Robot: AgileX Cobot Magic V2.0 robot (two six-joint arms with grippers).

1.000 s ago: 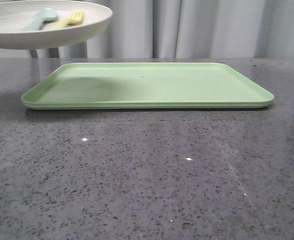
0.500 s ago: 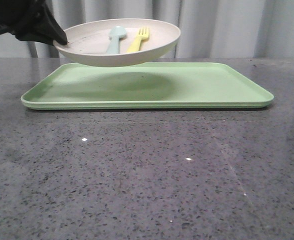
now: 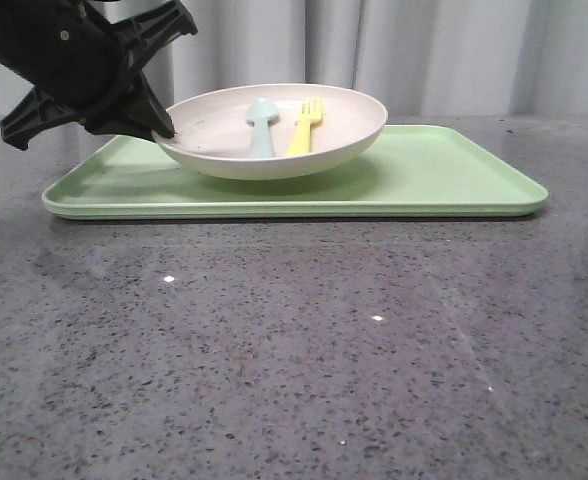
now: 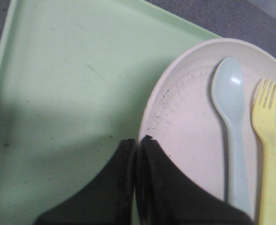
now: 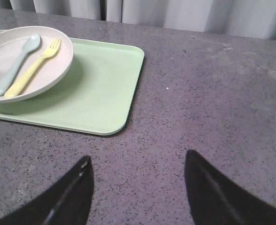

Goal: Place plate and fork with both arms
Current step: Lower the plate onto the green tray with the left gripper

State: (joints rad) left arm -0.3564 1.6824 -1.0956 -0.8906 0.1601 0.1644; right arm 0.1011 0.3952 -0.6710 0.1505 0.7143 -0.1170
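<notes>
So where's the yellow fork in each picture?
Front view: the fork lies in the plate, right of the blue spoon.
Left wrist view: the fork lies in the plate beside the spoon, at the picture's right edge.
Right wrist view: the fork is upper left, in the plate.
Shared landmark: the green tray under the plate.
</notes>
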